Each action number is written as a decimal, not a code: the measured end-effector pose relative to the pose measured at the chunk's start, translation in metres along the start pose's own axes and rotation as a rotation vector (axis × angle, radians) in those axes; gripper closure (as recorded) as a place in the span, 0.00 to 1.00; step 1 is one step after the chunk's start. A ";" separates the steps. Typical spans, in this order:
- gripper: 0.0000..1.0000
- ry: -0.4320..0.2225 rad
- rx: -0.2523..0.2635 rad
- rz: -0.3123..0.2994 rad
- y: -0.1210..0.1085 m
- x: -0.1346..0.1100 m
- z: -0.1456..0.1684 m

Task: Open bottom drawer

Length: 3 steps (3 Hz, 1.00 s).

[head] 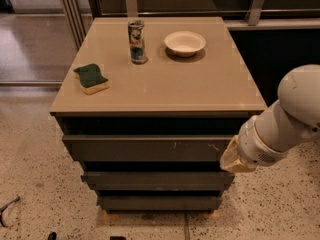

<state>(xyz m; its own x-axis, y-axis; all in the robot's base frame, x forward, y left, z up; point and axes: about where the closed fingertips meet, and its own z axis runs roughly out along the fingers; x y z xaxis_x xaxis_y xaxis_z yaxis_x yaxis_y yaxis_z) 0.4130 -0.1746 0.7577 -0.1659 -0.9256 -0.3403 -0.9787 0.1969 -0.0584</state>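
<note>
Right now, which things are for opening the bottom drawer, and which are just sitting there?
For the job:
- bottom drawer, lowest of the three
- gripper, by the cabinet's right side, about level with the top drawer

Just lying about, on the cabinet:
- sponge
- can
- bowl

The robot's gripper (231,160) hovers by the right front corner of the cabinet (175,89); the closed bottom drawer (159,202) lies below-left of it.
</note>
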 end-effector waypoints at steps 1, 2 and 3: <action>1.00 0.010 0.001 0.002 0.004 0.001 -0.006; 1.00 0.008 0.004 -0.011 0.004 0.006 0.003; 1.00 0.014 -0.034 -0.036 0.026 0.045 0.090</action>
<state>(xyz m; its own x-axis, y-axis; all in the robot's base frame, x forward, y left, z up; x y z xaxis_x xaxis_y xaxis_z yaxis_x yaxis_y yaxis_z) 0.3914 -0.1822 0.6564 -0.1321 -0.9362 -0.3257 -0.9875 0.1527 -0.0384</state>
